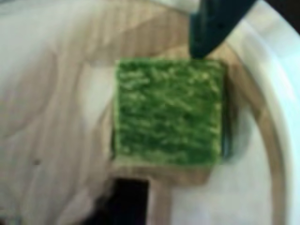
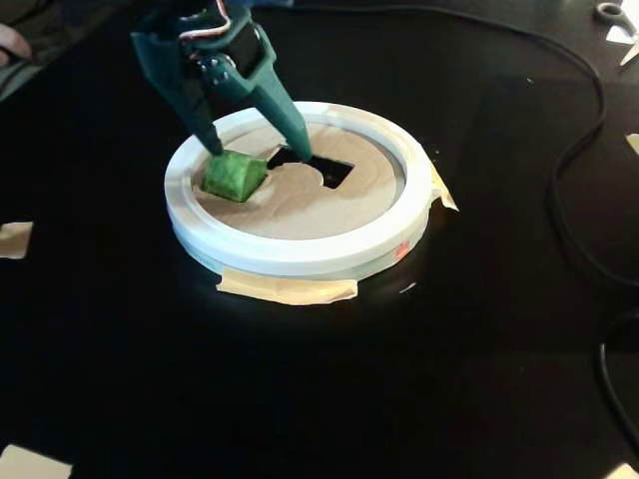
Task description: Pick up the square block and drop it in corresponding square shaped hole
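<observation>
In the fixed view the gripper [image 2: 258, 152] stands spread wide, grasping nothing, one finger beside the square block [image 2: 234, 176], which rests tilted on the cardboard disc [image 2: 300, 210] at about nine o'clock inside the white hoop [image 2: 300, 254].

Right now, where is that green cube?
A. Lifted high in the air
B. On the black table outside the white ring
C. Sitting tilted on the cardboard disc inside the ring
C: the fixed view shows the green cube tilted on the cardboard disc inside the white ring.
</observation>
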Tool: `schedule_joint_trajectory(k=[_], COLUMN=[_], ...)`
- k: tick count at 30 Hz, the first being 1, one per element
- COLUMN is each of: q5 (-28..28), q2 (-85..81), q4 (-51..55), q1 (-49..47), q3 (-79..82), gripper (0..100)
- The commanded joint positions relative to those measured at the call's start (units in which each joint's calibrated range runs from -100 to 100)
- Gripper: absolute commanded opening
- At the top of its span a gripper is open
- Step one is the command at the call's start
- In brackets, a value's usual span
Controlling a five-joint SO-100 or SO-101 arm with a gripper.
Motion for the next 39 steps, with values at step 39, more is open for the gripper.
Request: schedule_joint_trajectory(k=[39], q5=[1.61], q2=[-29.32], q4=[15.55], q1=[3.61], q3=[10.38], gripper=[84])
